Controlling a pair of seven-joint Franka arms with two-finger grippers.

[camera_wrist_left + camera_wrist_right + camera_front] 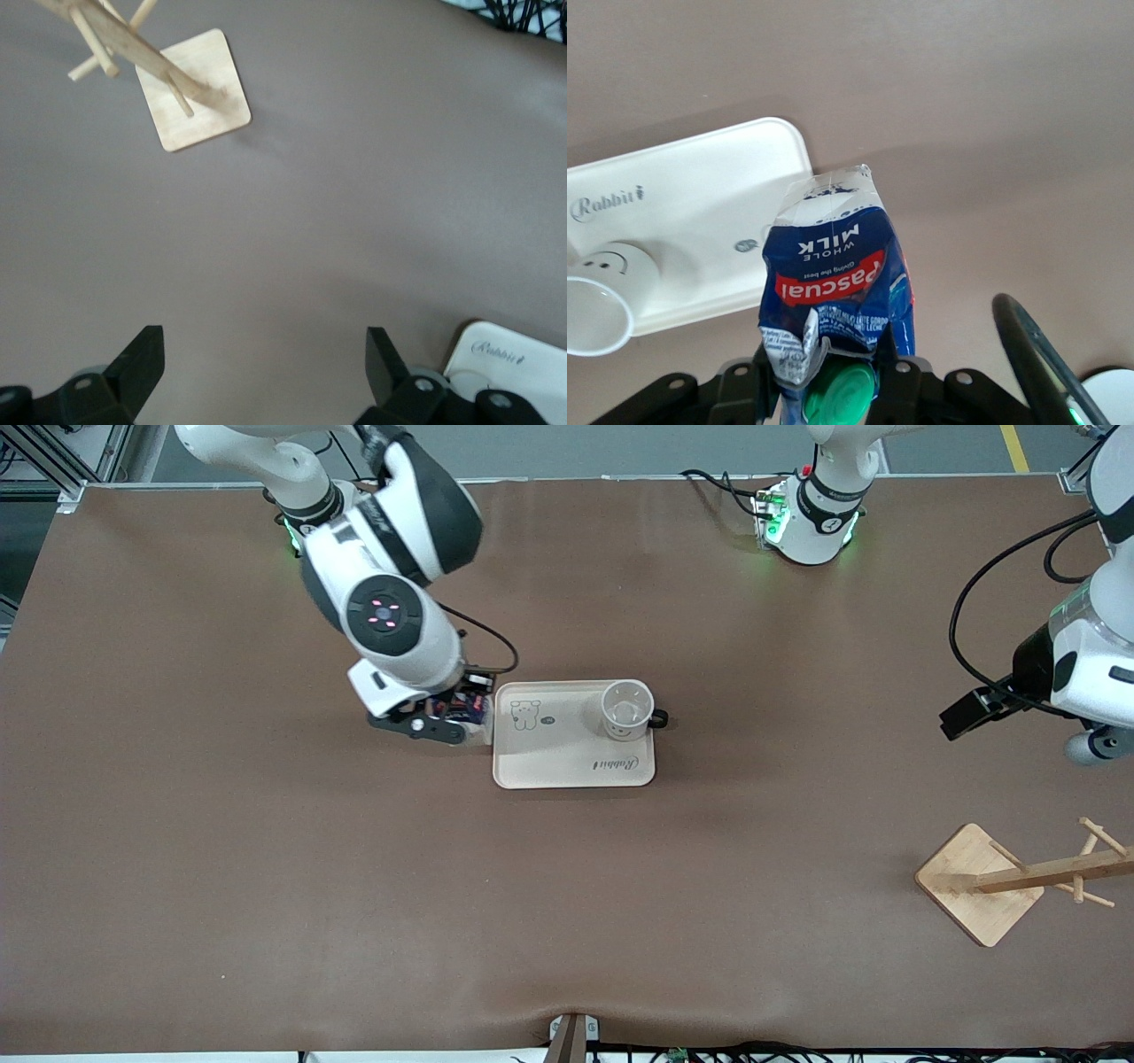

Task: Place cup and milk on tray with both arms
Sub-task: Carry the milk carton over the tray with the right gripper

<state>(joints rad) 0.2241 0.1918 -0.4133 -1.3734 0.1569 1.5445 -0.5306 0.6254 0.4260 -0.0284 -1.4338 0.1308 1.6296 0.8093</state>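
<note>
Already the cup point(627, 710) stands on the tray point(567, 766), at the end toward the left arm. The right gripper point(849, 359) is clamped on the milk carton point(837, 274) near its green cap point(840, 394), hanging just beside the tray's other end. If released here, the carton may catch the rim and tip over. The left gripper point(264, 365) waits with jaws apart, holding nothing, near the wooden rack point(1019, 879).

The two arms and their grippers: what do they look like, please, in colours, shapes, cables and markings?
Both arms are white with rounded shells and black joint bands; their bases glow green. The right arm has a black round cap with small red lights and a thin black cable. The left arm carries looping black cables. The left gripper has black wedge-shaped fingers; the right gripper is black too.
</note>
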